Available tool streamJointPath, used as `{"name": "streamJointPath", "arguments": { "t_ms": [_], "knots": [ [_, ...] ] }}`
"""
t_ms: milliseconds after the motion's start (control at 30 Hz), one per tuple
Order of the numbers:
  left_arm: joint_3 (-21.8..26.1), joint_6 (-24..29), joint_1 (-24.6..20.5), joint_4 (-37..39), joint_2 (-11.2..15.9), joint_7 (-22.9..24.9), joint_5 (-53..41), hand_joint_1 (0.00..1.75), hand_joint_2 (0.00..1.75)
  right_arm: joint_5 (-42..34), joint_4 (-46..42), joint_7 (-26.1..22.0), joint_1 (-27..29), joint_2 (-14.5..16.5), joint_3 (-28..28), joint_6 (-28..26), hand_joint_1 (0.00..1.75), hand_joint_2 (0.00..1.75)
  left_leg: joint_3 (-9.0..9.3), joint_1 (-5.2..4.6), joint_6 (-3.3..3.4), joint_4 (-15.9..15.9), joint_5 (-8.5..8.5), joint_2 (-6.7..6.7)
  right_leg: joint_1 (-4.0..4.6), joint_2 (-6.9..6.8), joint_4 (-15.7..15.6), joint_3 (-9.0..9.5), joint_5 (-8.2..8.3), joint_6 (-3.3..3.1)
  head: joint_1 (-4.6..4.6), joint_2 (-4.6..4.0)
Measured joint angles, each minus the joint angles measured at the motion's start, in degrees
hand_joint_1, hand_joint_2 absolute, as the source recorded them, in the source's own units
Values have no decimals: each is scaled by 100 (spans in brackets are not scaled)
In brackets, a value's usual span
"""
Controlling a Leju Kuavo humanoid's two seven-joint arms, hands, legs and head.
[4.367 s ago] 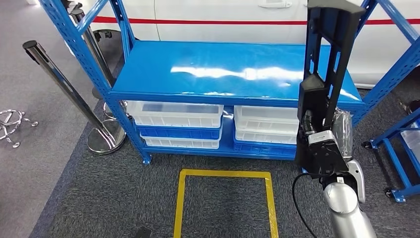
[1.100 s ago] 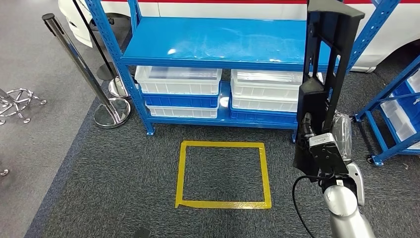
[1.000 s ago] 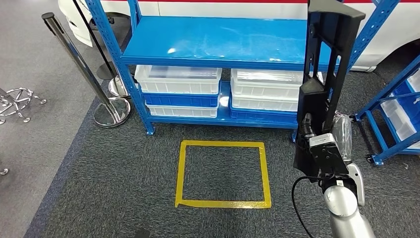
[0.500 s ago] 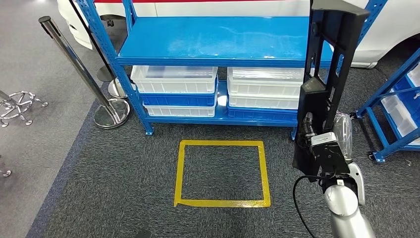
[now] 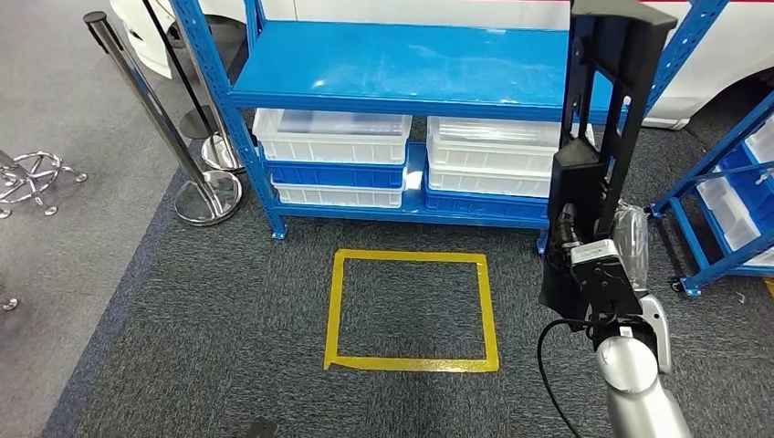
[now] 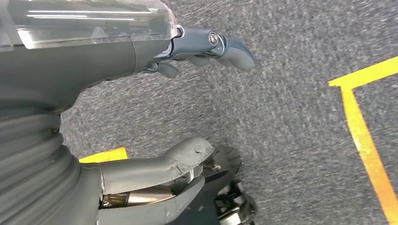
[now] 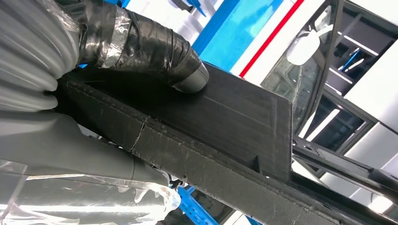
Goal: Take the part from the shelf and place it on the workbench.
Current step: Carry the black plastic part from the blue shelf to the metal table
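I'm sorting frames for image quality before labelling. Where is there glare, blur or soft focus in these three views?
Head view: sharp, with pale glare patches on the blue shelf top. Left wrist view: the carpet is streaked with motion blur, and light streaks reflect in the clear cover on the left hand. Right wrist view: the black part under the right hand is crisp, while the background behind is bright.

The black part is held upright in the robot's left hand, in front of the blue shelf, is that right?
Not quite: the right hand holds the black part upright in front of the blue shelf, as the head view shows. The left hand holds nothing.
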Motion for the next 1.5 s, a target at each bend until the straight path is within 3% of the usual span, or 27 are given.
{"name": "streamJointPath", "arguments": {
  "t_ms": [67, 100, 233, 300, 367, 400, 433, 500, 533, 600, 633, 700, 767, 833, 900, 933, 967, 1000, 1067, 1133, 1167, 1267, 1333, 1400, 1433, 1467, 1500],
  "knots": [
    [2, -1, -1, 0, -1, 1, -1, 0, 175, 1, 2, -2, -43, 1, 1, 0, 175, 175, -114, -3, -36, 99, 25, -3, 5, 0, -603, 383, 169, -15, -2, 0],
    [3, -1, 0, 0, -2, 1, -1, 0, 175, 0, 2, -3, -63, 2, 1, -1, 175, 175, -152, -9, -64, 139, 41, -5, 17, 6, -771, 474, 207, -33, -2, 0],
    [9, 0, 14, 0, 0, 2, -2, 0, 175, -1, 6, -4, -77, 5, 2, 1, 175, 175, -241, -10, -199, 200, 106, -27, 33, 15, -850, 404, 331, -180, -3, 0],
    [12, 1, 21, 0, 2, 2, -4, 0, 175, 1, 6, -4, -84, 7, 2, 1, 175, 175, -356, 17, -270, 495, -208, -36, 13, -3, -872, 325, 428, -262, -9, 0],
    [13, 1, 22, 0, 3, 5, -7, 0, 175, 2, 4, -4, -89, 7, 2, 1, 175, 175, -526, 57, -330, 1132, -716, -32, 26, -13, -870, 220, 520, -299, -14, 0],
    [13, 1, 22, 0, 3, 10, -8, 0, 175, 2, 4, -3, -88, 7, 2, 2, 175, 175, -575, 73, -344, 1426, -875, -31, 35, -17, -868, 161, 565, -302, -14, 0],
    [13, 1, 22, 0, 3, 15, -9, 0, 175, 2, 4, -1, -88, 7, 2, 3, 175, 175, -559, 82, -347, 1588, -921, -31, 44, -20, -867, 101, 610, -301, -14, 0],
    [13, 1, 21, 0, 2, 26, -11, 0, 175, 3, 4, 3, -87, 8, 2, 4, 175, 175, -245, 82, -308, 1350, -733, -32, 61, -22, -865, -17, 702, -295, -14, 0],
    [13, 1, 15, 0, 2, 30, -12, 0, 175, 4, 3, 5, -88, 9, 2, 4, 175, 175, 33, 71, -265, 985, -627, -35, 66, -22, -865, -62, 745, -289, -14, 0],
    [13, 5, -2, 0, 3, 36, -15, 0, 175, 8, 2, 7, -92, 9, 2, 2, 175, 175, 527, 31, -189, 266, -570, -41, 63, -25, -878, -120, 831, -246, -14, 0],
    [14, 9, -8, 0, 3, 38, -17, 0, 175, 9, 2, 8, -94, 11, 3, 1, 175, 175, 640, 4, -161, 60, -584, -44, 45, -28, -893, -129, 871, -213, -13, 0],
    [18, 17, -8, 0, 3, 46, -19, 0, 175, 9, 2, 10, -93, 20, 4, -1, 175, 175, 649, -46, -115, -70, -522, -42, 3, -31, -953, -133, 965, -129, -14, 0],
    [22, 22, -3, 0, 2, 53, -20, 0, 175, 10, 4, 11, -84, 26, 6, -5, 175, 175, 643, -51, -47, -219, -365, -12, -9, -24, -930, -168, 902, -76, -11, 0],
    [25, 27, -5, 0, 1, 55, -24, 0, 175, 10, 7, 11, -79, 26, 8, -10, 175, 175, 585, -32, 11, -327, -206, 17, 5, -12, -558, -298, 484, -65, -7, 0],
    [26, 28, -8, 0, -1, 55, -27, 0, 175, 10, 11, 13, -67, 27, 11, -11, 175, 175, 444, -36, 39, -321, -105, 22, 12, -3, 102, -461, 18, -47, -5, 0],
    [26, 27, -5, 0, -2, 55, -27, 0, 175, 10, 16, 15, -60, 27, 13, -11, 175, 175, 364, -37, 36, -300, -62, 26, 7, -2, 349, -486, -58, -29, -3, 0],
    [27, 27, 0, 0, -2, 55, -27, 0, 175, 9, 20, 18, -54, 27, 15, -11, 175, 175, 279, -34, 27, -269, -23, 29, -1, -3, 440, -437, -10, -9, -4, 0],
    [27, 27, 5, 0, -2, 55, -28, 0, 175, 9, 24, 20, -53, 27, 16, -11, 175, 175, 190, -27, 12, -226, 9, 31, -13, -6, 340, -299, 127, 10, -3, 0],
    [28, 30, 5, 0, -3, 53, -31, 0, 175, 8, 26, 24, -63, 28, 19, -11, 175, 175, 7, -21, -29, -87, 44, 30, -37, -18, -286, 190, 324, 40, -3, 0],
    [30, 35, 5, 0, -4, 48, -34, 0, 175, 8, 25, 25, -73, 29, 24, -11, 175, 175, -123, -31, -80, 63, 56, 25, -21, -18, -798, 520, 260, 4, -6, 0],
    [32, 37, 5, 0, -4, 46, -34, 0, 175, 8, 25, 26, -75, 29, 25, -11, 175, 175, -157, -37, -112, 105, 70, 23, -3, -13, -881, 552, 200, -35, -8, 0],
    [36, 38, 9, 0, -4, 41, -35, 0, 175, 8, 28, 27, -87, 31, 28, -10, 175, 175, -222, -15, -227, 197, 43, 15, -3, -19, -901, 491, 273, -184, -7, 0],
    [37, 37, 10, 0, -4, 39, -35, 0, 175, 8, 30, 27, -103, 33, 30, -9, 175, 175, -383, 25, -306, 587, -294, 10, -10, -33, -912, 432, 350, -264, -7, 0],
    [37, 36, 13, 0, -5, 38, -34, 0, 175, 8, 33, 27, -106, 36, 31, -9, 175, 175, -622, 66, -358, 1281, -710, 11, 3, -35, -908, 356, 411, -285, -7, 0],
    [38, 36, 17, 0, -5, 38, -34, 0, 175, 8, 38, 27, -106, 37, 32, -9, 175, 175, -692, 82, -374, 1549, -810, 11, 8, -35, -906, 320, 438, -281, -7, 0],
    [38, 36, 21, 0, -5, 38, -34, 0, 175, 8, 43, 27, -106, 37, 32, -9, 175, 175, -672, 93, -380, 1634, -801, 11, 12, -34, -905, 289, 461, -274, -8, 0],
    [39, 36, 24, 0, -4, 37, -34, 0, 175, 8, 48, 27, -106, 37, 33, -9, 175, 175, -539, 99, -374, 1502, -699, 11, 12, -33, -905, 266, 481, -264, -8, 0]
  ]
}}
